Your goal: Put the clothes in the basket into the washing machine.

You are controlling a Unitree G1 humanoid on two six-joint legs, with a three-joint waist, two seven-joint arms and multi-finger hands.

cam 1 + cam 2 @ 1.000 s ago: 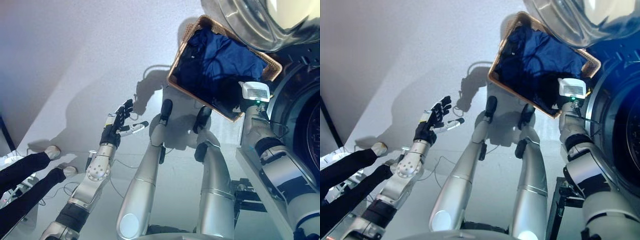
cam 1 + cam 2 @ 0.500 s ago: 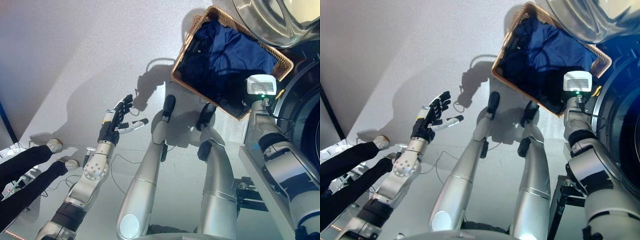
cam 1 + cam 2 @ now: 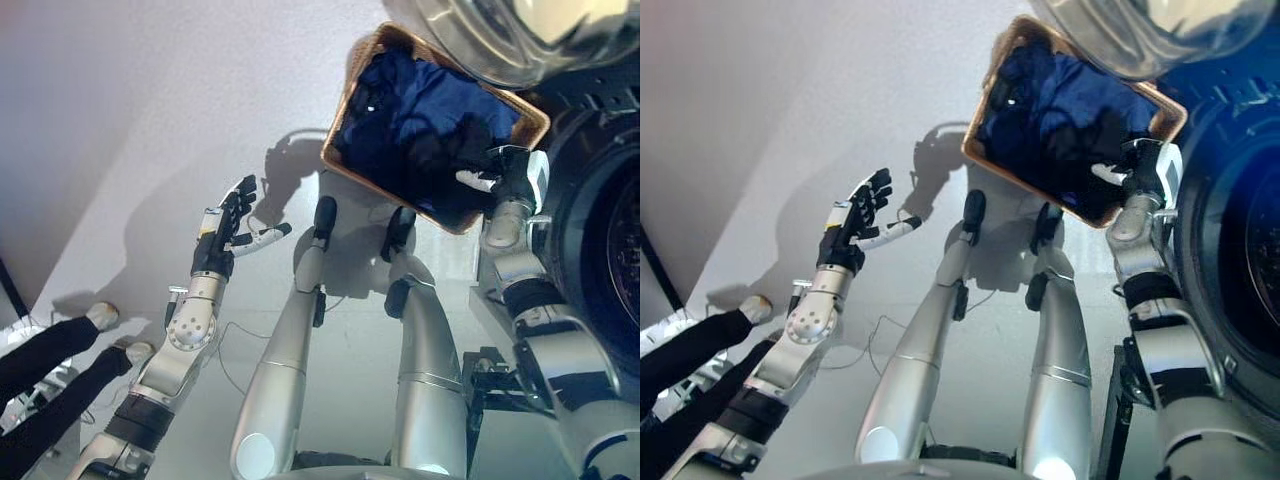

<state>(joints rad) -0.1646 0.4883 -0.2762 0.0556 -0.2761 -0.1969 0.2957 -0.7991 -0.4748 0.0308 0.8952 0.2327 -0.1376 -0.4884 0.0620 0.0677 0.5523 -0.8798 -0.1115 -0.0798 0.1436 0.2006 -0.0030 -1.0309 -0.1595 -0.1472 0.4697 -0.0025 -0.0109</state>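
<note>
1. Right of centre, the wicker basket sits on the floor beside the washing machine, dark blue clothes inside.
2. The right robot hand reaches into the clothes; I cannot tell its grip.
3. The left robot hand hangs spread, empty.
4. The drum opening shows more in the right eye view; the machine's door is cut off.

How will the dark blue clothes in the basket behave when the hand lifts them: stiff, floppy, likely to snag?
Probably floppy: the dark blue clothes lie crumpled in folds, so they should drape and trail. Likely light, though bunched together, so several may lift at once. The right hand is at the basket edge near the wicker rim, where trailing cloth could catch.
</note>
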